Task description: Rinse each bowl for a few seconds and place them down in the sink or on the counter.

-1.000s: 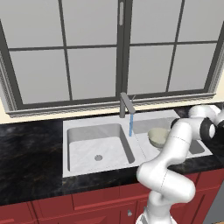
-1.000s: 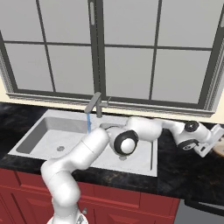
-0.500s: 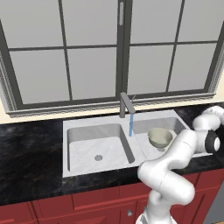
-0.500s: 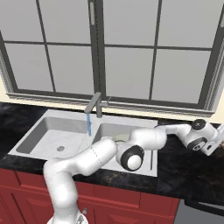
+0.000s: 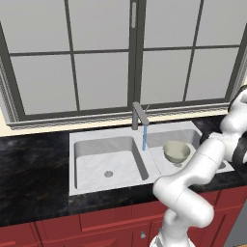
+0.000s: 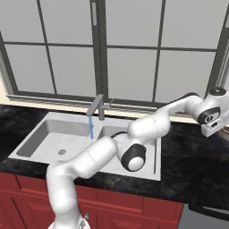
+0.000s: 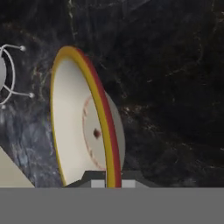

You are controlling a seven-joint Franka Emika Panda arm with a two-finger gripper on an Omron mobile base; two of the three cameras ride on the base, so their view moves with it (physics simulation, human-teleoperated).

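While my hand pinches the rim of a bowl with a yellow and red edge above the black tabletop, another bowl sits in the sink's right basin, near the running faucet.

The black stone countertop with faint grey marbling ran above red cabinets and held the wide light-grey marble-look double-basin sink. A small pale beige round bowl sat in the sink's right basin, near the grey angular faucet.
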